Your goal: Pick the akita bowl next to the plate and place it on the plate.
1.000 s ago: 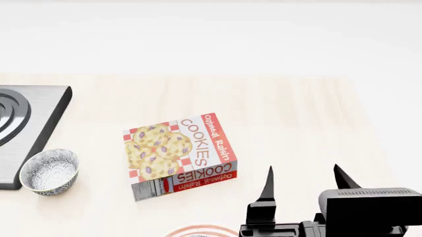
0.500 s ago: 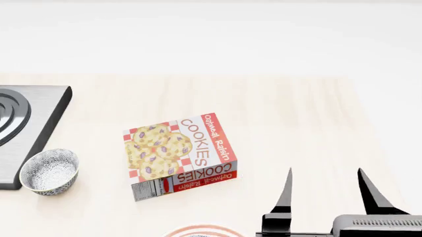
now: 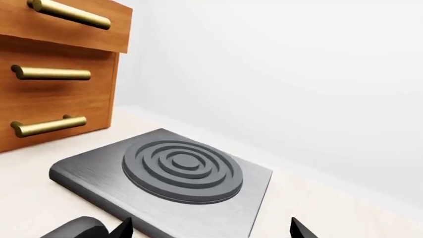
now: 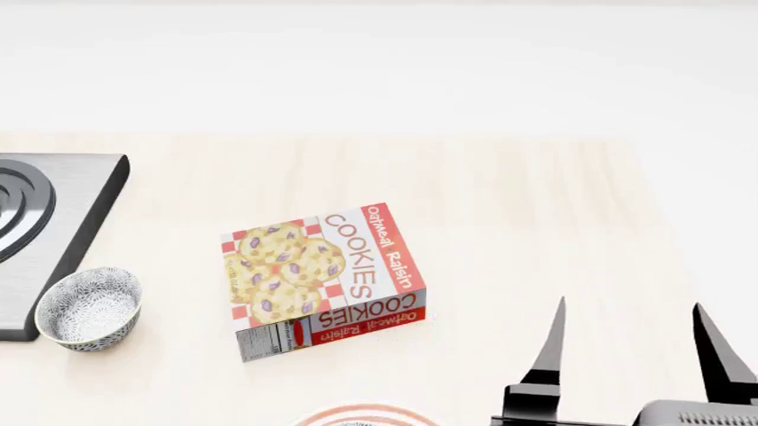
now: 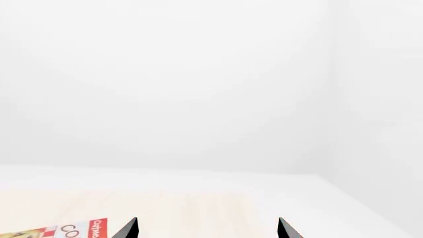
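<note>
Right gripper [image 4: 630, 333]: two dark pointed fingers spread wide apart, nothing between them, hovering at the near right of the pale wooden table [image 4: 521, 204]. Empty.

Left gripper [image 3: 210, 229]: only two dark tips at the frame edge of its wrist view, set well apart, nothing held. It looks over the grey brushed-metal hob with raised concentric rings [image 3: 178, 171], with the brown wooden drawer unit with brass bar handles [image 3: 56, 69] beyond.

One small round grey-and-white patterned footed bowl [image 4: 89, 308] sits upright at the near left, touching or just beside the hob's near corner. The large white plate with red concentric stripes [image 4: 361, 415] shows only as a sliver at the near edge of the head view. A flat red-and-white oatmeal raisin cookie box [image 4: 322, 278] lies right of the bowl and behind the plate.

Risks, as judged:
- Wrong bowl. The visible bowl is by the hob, well apart from the plate; the bowl meant may sit out of view, near the plate. Grabbing the visible one could fail the task.
- Plate mostly hidden, so placement would be blind unless the head tilts down.
- Right arm sweeping leftward low could nudge the cookie box.
- A thin-walled bowl could tip or slip out of pointed fingertips.
</note>
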